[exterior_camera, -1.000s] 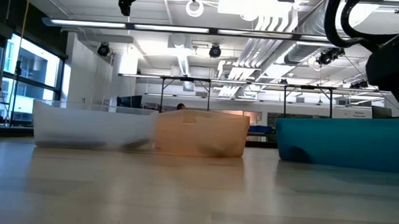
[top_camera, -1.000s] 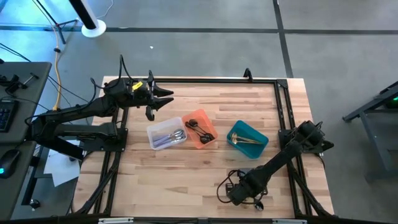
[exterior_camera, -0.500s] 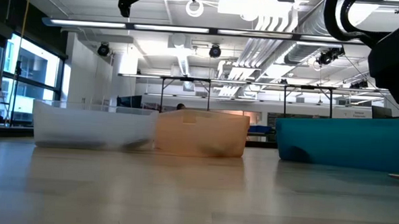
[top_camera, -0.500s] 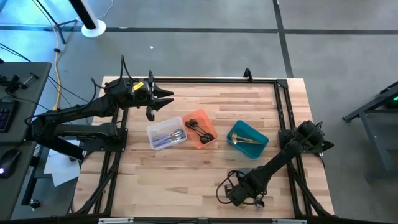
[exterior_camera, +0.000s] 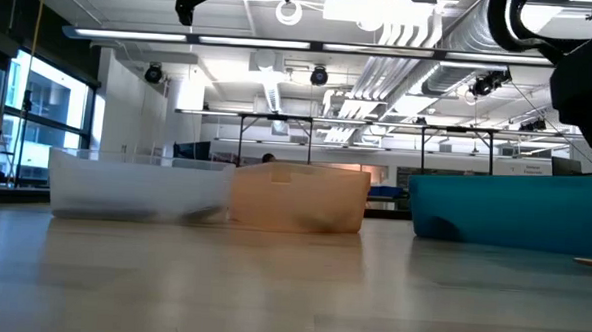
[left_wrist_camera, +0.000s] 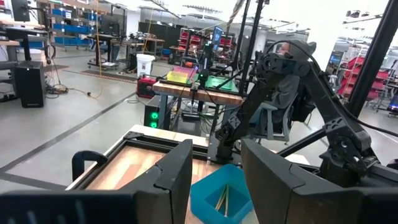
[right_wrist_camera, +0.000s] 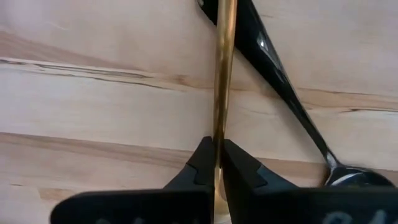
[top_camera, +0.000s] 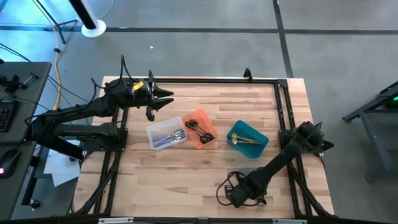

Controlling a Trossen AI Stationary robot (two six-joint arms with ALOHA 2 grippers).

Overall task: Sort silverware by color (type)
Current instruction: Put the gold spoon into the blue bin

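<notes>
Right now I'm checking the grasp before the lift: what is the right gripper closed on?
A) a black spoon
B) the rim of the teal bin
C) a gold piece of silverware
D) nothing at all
C. In the right wrist view the right gripper is pinched shut on the thin gold handle, while the black spoon lies beside it on the table, ungripped.
</notes>
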